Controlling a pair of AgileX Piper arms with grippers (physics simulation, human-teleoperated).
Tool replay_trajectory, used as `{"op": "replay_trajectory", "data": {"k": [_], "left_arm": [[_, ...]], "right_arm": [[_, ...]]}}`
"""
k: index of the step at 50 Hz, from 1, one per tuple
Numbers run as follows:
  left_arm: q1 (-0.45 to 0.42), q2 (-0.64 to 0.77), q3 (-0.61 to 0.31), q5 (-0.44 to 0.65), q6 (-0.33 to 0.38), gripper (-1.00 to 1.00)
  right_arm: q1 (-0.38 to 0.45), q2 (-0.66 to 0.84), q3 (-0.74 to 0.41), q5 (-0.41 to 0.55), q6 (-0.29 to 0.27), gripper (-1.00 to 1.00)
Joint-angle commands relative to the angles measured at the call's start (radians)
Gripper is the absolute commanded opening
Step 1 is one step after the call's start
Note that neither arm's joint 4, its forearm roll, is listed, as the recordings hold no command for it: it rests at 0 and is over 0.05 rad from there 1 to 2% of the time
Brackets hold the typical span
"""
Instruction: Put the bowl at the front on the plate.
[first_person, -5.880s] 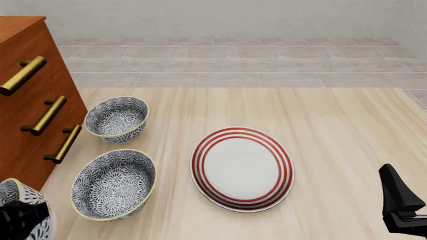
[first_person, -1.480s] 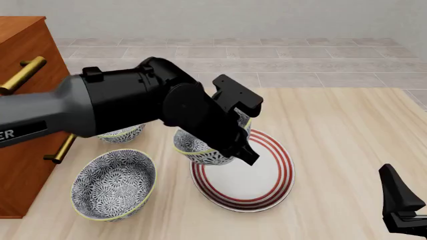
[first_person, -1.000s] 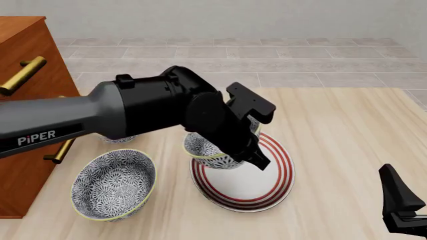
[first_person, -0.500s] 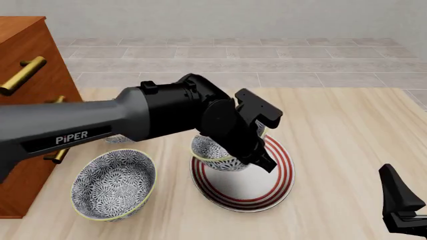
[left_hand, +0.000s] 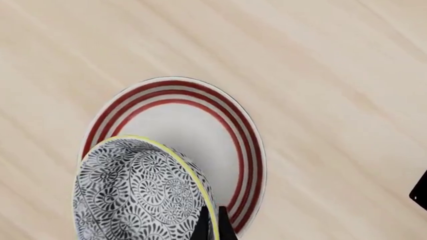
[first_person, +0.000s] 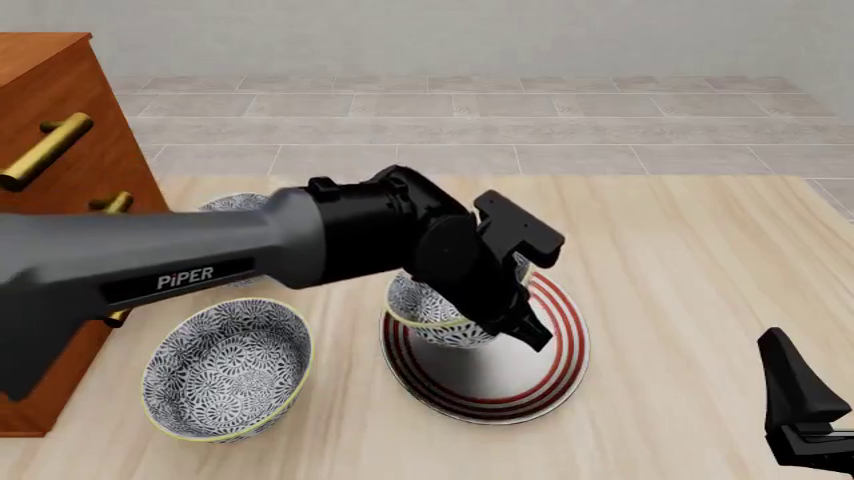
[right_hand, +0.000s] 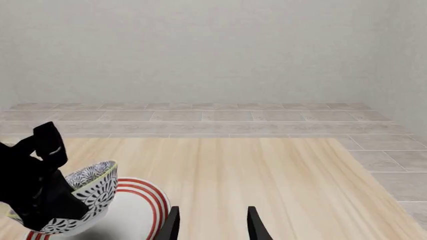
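One bowl hangs tilted over the plate, its rim pinched by the left gripper for set-down, while the right gripper idles with fingers apart.

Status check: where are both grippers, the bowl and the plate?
Left gripper shut on patterned blue-white ceramic bowl, over red-ringed white plate. Right gripper open, idle. Nothing in the way.

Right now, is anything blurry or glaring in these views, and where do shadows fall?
Front view: sharp, no glare, soft shadow under the bowl on the plate. Left wrist view: crisp, evenly lit. Right wrist view: sharp and evenly lit, with hardly any shadow.
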Motion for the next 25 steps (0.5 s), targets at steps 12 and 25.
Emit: {"op": "replay_trajectory", "data": {"k": [12,25], "left_arm": [[-0.016,0.05,-0.006,-0.032,0.002,-1.0],[-0.004,0.052,0.006,-0.036,0.008,1.0]], "right_arm": [[0.0,-0.004,0.0,0.004,0.0,1.0],[0.0,-0.005,0.0,0.004,0.0,1.0]]}}
